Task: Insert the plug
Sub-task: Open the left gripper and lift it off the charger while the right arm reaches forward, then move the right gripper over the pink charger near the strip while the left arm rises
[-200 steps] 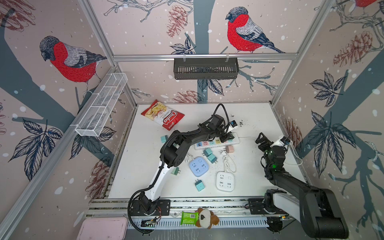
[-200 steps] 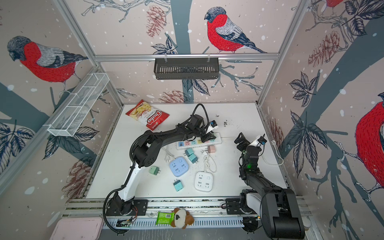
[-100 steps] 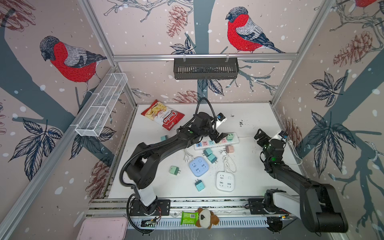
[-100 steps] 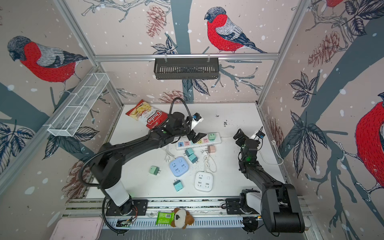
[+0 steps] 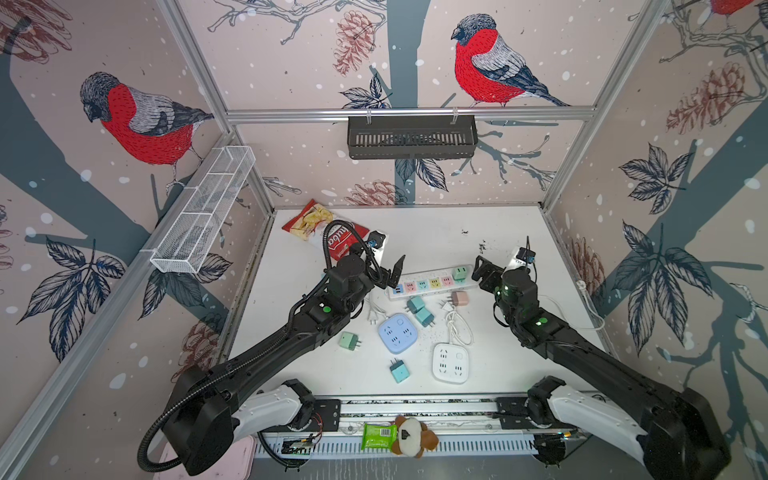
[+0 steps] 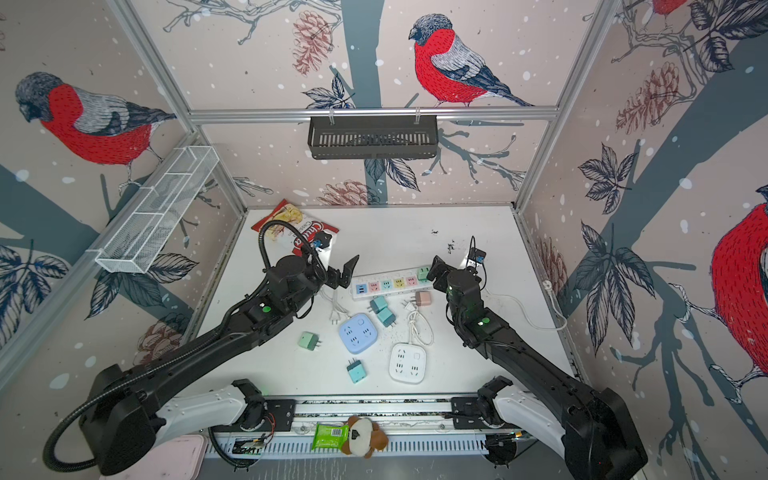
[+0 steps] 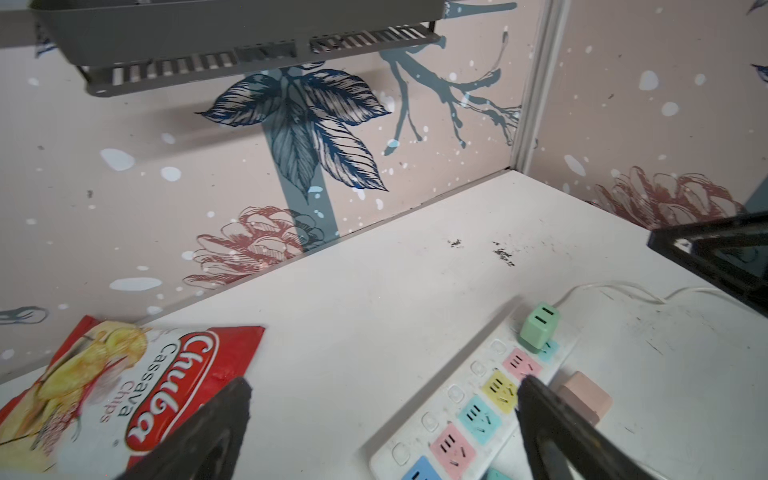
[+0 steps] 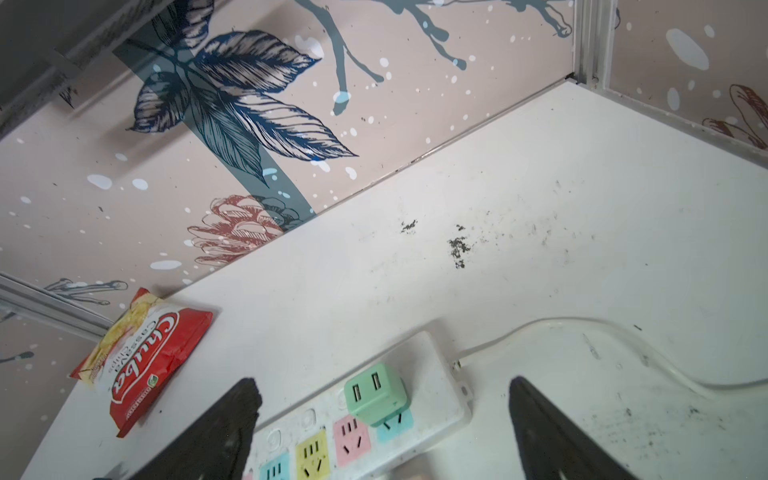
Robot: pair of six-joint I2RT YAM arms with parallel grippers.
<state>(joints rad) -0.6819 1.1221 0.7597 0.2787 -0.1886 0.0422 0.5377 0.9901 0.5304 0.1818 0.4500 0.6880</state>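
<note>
Left tool [image 7: 384, 382] wide, empty | right tool [image 8: 382, 384] wide, empty, well above green plug [image 8: 376, 395] | plug looks half-seated in power strip [image 8: 432, 374] | press straight down, brace strip.

the walls [image 5: 291, 62] carry pink wallpaper with red-breasted birds [image 5: 486, 70], pine cones [image 5: 353, 45] and blue leaves [image 5: 424, 174]. aluminium bars [image 5: 407, 113] frame them. a black basket [image 5: 411, 137] hangs on the back wall, a white wire shelf [image 5: 203, 208] on the left one. the floor [image 5: 436, 232] is white, with dark specks [image 5: 482, 247].

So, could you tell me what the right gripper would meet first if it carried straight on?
Probably the green charger in the power strip, between the open jaws of the right gripper; depth unclear.
</note>
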